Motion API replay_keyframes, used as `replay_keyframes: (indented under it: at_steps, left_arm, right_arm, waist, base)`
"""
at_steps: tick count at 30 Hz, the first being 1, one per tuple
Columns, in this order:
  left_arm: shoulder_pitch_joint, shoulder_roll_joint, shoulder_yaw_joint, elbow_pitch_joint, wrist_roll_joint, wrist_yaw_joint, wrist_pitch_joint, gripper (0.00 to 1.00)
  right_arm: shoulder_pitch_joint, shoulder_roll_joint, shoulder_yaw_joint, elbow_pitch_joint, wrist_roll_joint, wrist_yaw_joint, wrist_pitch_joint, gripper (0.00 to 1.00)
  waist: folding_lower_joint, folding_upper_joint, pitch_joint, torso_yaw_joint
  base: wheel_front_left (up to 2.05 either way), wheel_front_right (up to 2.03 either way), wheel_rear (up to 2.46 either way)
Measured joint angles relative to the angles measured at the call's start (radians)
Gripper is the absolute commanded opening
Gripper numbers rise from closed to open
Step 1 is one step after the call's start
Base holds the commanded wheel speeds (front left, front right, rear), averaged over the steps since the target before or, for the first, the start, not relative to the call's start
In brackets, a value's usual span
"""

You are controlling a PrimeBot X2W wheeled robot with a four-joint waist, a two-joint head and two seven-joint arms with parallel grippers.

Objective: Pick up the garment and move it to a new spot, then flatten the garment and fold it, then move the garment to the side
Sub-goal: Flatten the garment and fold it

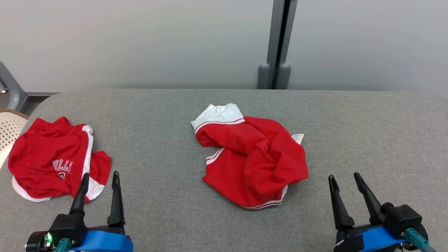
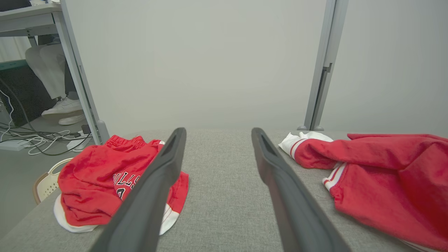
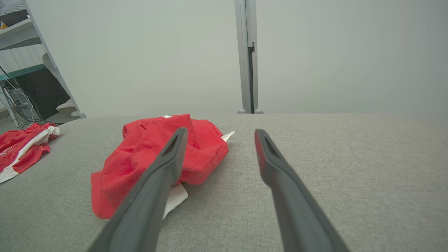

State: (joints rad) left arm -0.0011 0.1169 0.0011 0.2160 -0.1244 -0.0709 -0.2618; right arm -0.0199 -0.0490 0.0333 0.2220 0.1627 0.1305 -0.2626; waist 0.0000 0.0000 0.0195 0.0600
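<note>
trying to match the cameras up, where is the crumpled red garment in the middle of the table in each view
head view: red garment at the centre of the table.
left wrist view: red garment at the right side, cut off by the frame edge.
right wrist view: red garment left of centre.
shared landmark: the grey post behind the table's far edge, seen in all three.
</note>
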Motion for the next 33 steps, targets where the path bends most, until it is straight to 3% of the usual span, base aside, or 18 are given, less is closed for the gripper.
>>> replay_keyframes:
  at_steps: [33]
  left_arm:
    - [0.005, -0.037, 0.049, 0.021, 0.049, -0.028, 0.000, 1.00]
  right_arm:
    - [0.003, 0.000, 0.003, 0.016, -0.003, 0.000, 0.000, 1.00]
  waist:
    - [0.0000, 0.0000, -0.014, -0.014]
  base:
    - [0.00, 0.00, 0.00]
